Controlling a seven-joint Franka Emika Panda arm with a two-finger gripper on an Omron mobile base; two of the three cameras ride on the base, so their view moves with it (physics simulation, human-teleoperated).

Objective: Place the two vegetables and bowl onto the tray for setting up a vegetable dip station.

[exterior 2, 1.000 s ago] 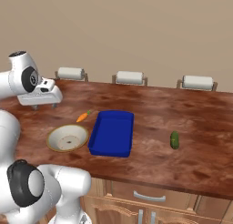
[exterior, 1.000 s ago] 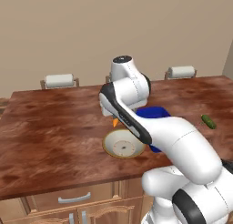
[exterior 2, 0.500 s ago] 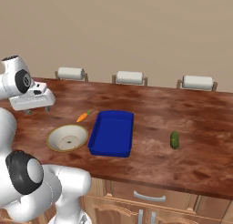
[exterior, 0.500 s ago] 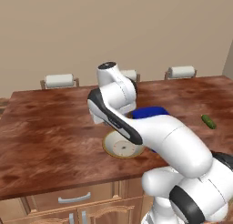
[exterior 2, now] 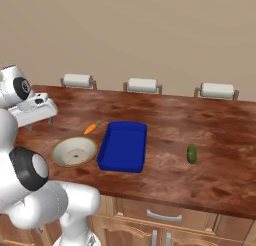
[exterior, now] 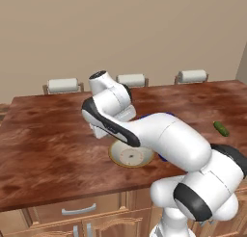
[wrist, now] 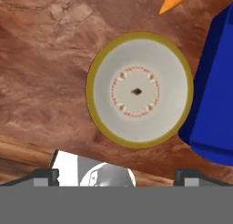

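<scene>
Tool (exterior 2: 39, 121) above bowl (wrist: 139, 89), jaws wide, nothing held.
I'd descend onto the rim, pinch one edge, avoiding carrot (exterior 2: 91, 127) and tray (exterior 2: 124, 146).

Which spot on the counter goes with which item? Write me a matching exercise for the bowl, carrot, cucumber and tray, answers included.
Items:
1. bowl
2. carrot
3. cucumber
4. tray

Places, as the right base view shows them:
A. alone on the wood, well to the right of the other three
B. near the front edge, just left of the blue item
C. between the cream item and the dark green one
D. just behind the cream item, off the blue item's far left corner

Pairs: 1-B, 2-D, 3-A, 4-C
</scene>
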